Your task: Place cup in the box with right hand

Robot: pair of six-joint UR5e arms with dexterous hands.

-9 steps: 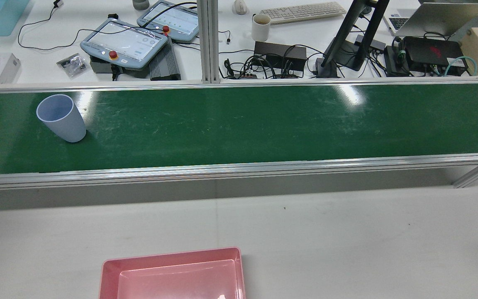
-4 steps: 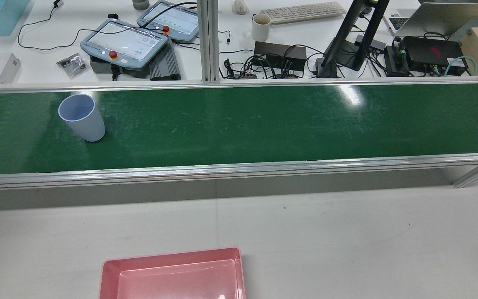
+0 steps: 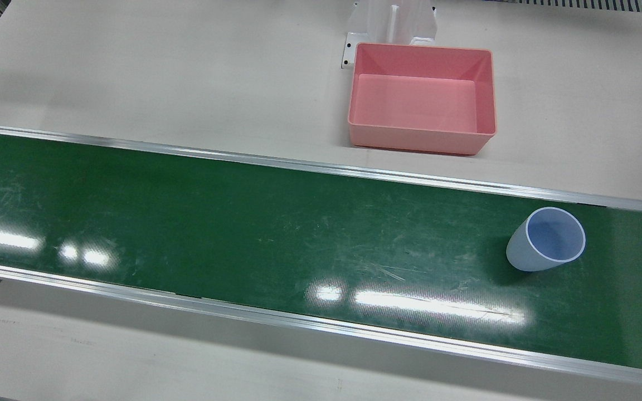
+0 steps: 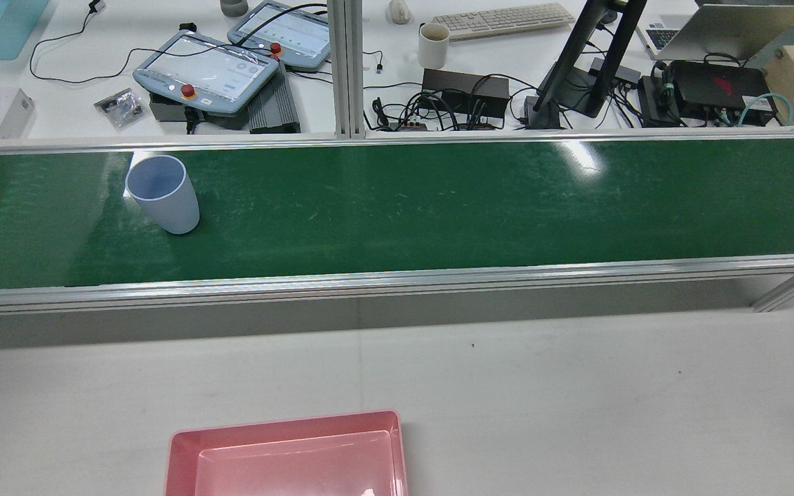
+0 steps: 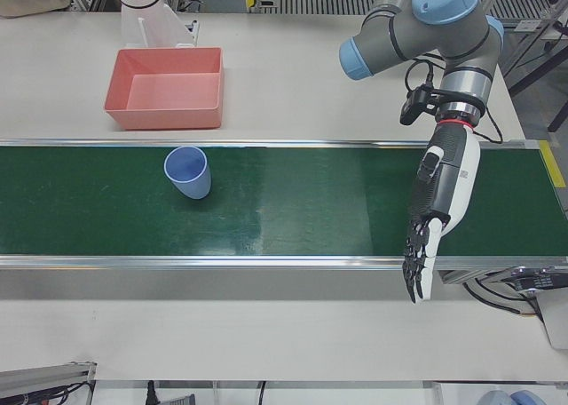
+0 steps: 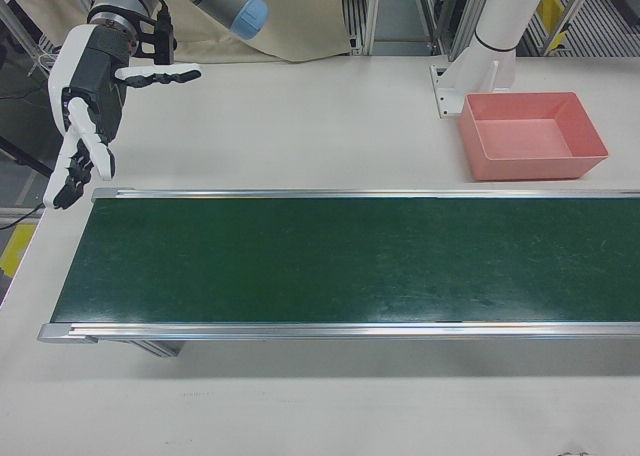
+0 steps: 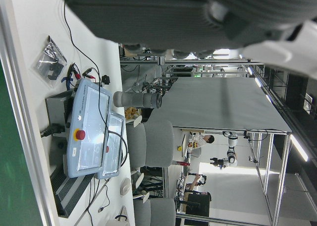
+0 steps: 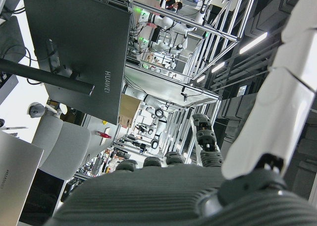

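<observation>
The pale blue cup point(image 4: 163, 194) is seen standing upright, mouth up, on the green conveyor belt point(image 4: 438, 207), toward the nine o'clock end of the belt in the rear view and near its far rail; nothing is touching it. The pink box point(image 4: 287, 455) is set on the white table point(image 4: 576, 386) at six o'clock in the rear view, well apart from the cup and with nothing in it. The right hand point(image 6: 88, 106) is held above the table off the belt's end at ten o'clock in the right-front view, fingers spread apart and nothing grasped. The left hand point(image 5: 437, 214) is hung over the belt at three o'clock in the left-front view, fingers extended downward past the near rail, likewise holding nothing.
</observation>
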